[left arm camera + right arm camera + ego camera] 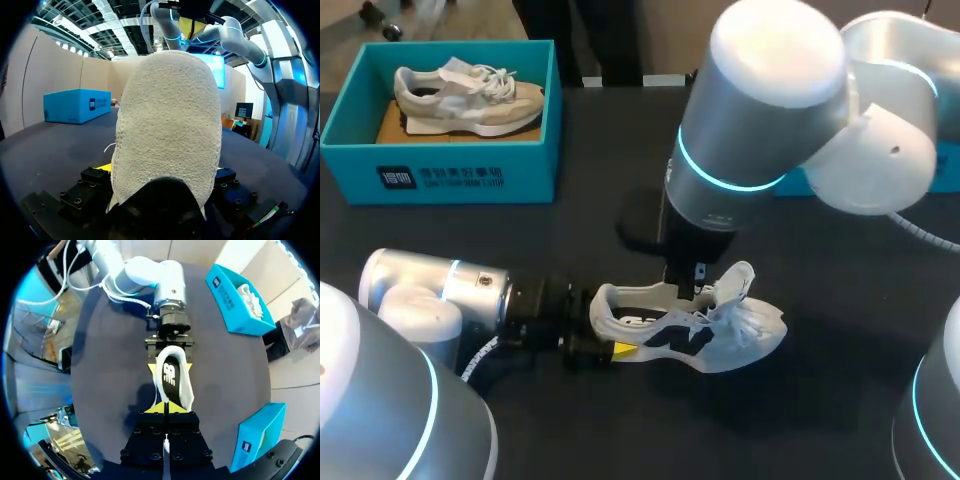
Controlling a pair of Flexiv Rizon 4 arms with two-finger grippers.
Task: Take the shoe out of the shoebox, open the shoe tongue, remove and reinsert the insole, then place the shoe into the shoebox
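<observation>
On the dark table (840,340), left jaws pinch the shoe (750,335), right jaws pressed together above it.

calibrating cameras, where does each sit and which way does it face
Head view: above, behind, looking down on the table; left arm, right arm show.
Left wrist view: low, level, facing the white shoe heel-on; left gripper clamps it.
Right wrist view: overhead, straight down on the shoe; right gripper shows.
Head and right wrist share the teal shoebox.
</observation>
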